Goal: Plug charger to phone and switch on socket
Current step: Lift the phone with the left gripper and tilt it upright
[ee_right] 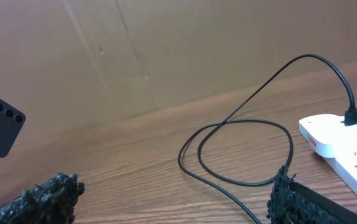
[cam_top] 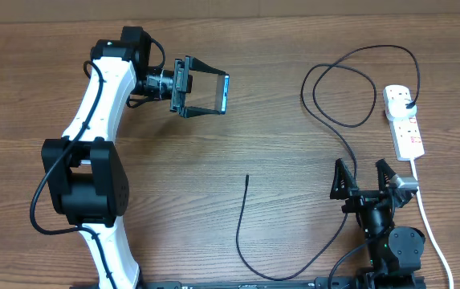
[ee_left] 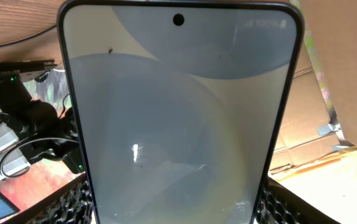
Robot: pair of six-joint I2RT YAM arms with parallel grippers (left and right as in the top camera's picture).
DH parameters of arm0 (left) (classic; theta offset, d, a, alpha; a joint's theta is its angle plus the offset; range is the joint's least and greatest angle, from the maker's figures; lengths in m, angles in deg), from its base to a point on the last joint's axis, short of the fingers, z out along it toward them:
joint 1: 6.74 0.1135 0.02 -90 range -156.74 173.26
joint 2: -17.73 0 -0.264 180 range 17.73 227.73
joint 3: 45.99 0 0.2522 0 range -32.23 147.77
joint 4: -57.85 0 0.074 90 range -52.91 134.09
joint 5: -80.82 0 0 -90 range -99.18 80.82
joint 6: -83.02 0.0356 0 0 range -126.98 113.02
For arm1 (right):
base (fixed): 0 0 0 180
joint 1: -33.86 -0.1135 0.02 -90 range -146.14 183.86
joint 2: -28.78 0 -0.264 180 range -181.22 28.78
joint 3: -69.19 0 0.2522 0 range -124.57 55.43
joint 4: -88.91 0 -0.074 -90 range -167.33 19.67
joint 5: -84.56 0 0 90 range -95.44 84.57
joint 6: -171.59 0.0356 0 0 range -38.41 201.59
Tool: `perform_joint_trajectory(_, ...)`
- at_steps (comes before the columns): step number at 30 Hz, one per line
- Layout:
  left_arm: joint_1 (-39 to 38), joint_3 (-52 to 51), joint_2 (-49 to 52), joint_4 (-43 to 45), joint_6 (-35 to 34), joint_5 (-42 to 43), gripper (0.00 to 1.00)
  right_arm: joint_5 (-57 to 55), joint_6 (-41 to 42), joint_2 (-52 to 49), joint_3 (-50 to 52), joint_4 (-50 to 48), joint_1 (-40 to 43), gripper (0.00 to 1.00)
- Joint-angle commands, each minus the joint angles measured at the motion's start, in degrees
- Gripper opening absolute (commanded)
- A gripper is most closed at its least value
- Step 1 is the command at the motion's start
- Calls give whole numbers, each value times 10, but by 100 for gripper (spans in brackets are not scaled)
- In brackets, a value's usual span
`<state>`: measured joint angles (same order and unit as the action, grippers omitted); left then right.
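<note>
The phone (ee_left: 178,124) is clamped in the left end effector (cam_top: 220,93) above the worktop (cam_top: 213,160); the right end effector (cam_top: 361,166) is spread apart beside the socket (cam_top: 404,120).

Even, bright light; pale glare washes the phone (ee_left: 178,124) screen.

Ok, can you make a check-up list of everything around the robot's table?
Surface: wooden table.
Job's things: phone held by the left end effector; socket on the right side; charger plugged into it, small tip lying loose on the table.
Clutter: nothing seen.
Grippers: left end effector shut on the phone; right end effector open, empty.
Cables: the socket's white cord runs toward the front edge.
Surroundings: cardboard behind the table.
</note>
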<state>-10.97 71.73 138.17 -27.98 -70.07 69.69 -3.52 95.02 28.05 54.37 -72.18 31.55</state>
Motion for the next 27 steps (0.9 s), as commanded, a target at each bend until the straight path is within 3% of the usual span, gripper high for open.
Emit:
perform_joint_trajectory(1, 2, 17, -25, -1, -8, 29, 4, -8, -3, 6, 6, -3, -3, 100)
perform_joint_trajectory(27, 2, 17, -25, -1, -8, 17, 4, -8, -3, 6, 6, -3, -3, 100)
